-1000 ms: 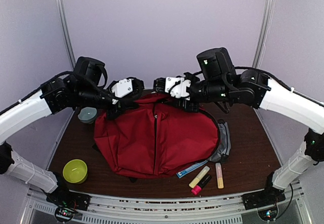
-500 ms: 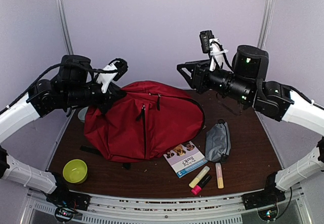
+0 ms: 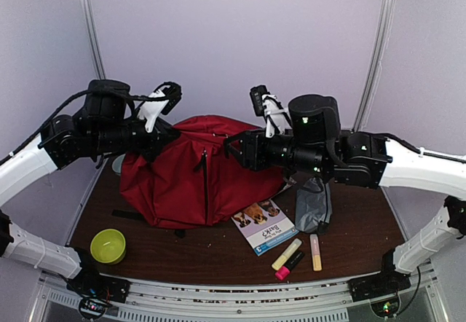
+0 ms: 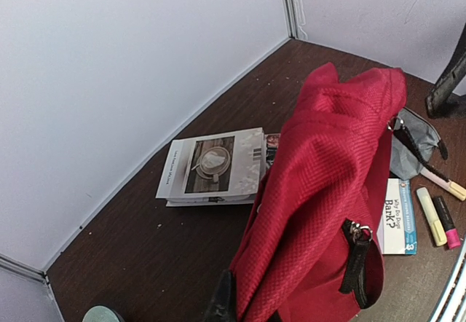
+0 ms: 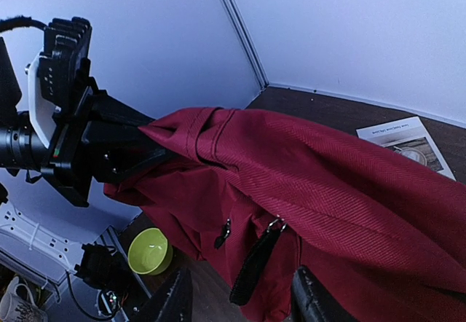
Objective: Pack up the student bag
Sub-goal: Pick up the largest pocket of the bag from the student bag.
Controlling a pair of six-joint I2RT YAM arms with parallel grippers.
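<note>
The student bag (image 3: pixel 193 180), a large red backpack, stands lifted at its top left, where my left gripper (image 3: pixel 166 135) is shut on its fabric. In the left wrist view the red fabric (image 4: pixel 320 191) runs into my gripper (image 4: pixel 251 309) at the bottom edge. My right gripper (image 3: pixel 234 151) is open at the bag's upper right side. In the right wrist view its fingers (image 5: pixel 172 300) stand apart on either side of a black zip pull (image 5: pixel 256 265) hanging from the bag (image 5: pixel 328 183), without touching it.
On the table in front of the bag lie a booklet (image 3: pixel 263 224), a grey zip pouch (image 3: pixel 313 204) and three highlighters (image 3: pixel 287 253). A green bowl (image 3: pixel 108 245) sits front left. A book with a cup photo (image 4: pixel 215 165) lies behind the bag.
My right arm has swung down and left, bringing its open gripper to the bag's zip pull. The left gripper still holds the bag up and has barely moved.
</note>
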